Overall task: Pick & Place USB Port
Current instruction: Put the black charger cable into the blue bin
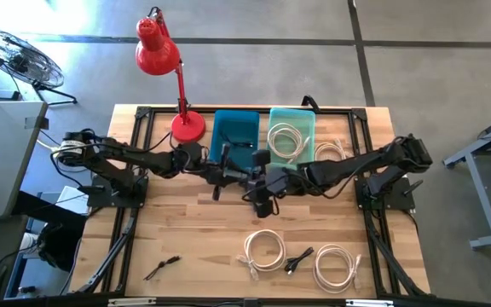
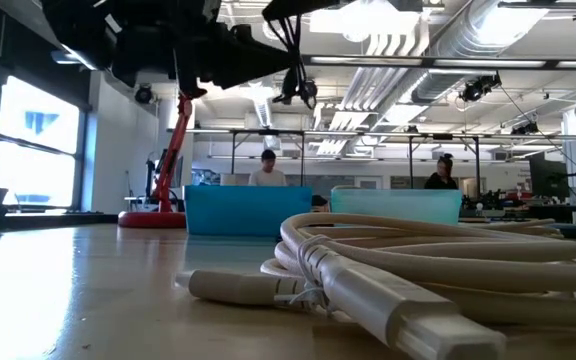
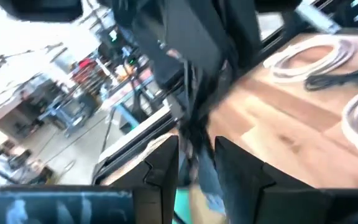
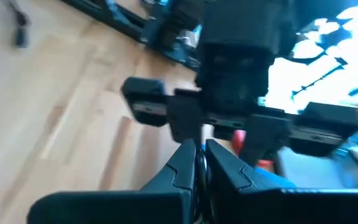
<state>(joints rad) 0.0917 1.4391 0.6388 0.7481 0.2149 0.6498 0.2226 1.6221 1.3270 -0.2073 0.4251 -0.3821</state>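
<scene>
High: both arms meet mid-worktop [image 1: 186,230], left gripper [image 1: 228,175] and right gripper [image 1: 259,184] nearly touching, just in front of the blue bin [image 1: 220,128] and teal bin [image 1: 307,119]. What they share is hidden under the wrists here. White coil [image 1: 264,251] and other leads lie near the front edge, well apart from the arms. Low: a thin black USB cable [image 2: 303,93] dangles from the grippers overhead, plug end down, clear of the worktop. Left wrist: left jaws stand slightly parted with the dark cable running through the gap, so it looks released rather than pinched. Right wrist: right jaws clenched on the thin dark strand, with the left gripper's body right in front of them. Reads as a mid-air handover, with the right arm now carrying. To do it well, back the left arm straight out along its finger line so it doesn't drag the cable sideways out of the pinch, and keep the right arm steady until the left is clear. Then carry high enough that the hanging plug clears the bin rim. My guess is that black leads go in the blue bin, since the teal one holds a white coil. The main risk is that the thin cable slips through the right jaws while it swings.
</scene>
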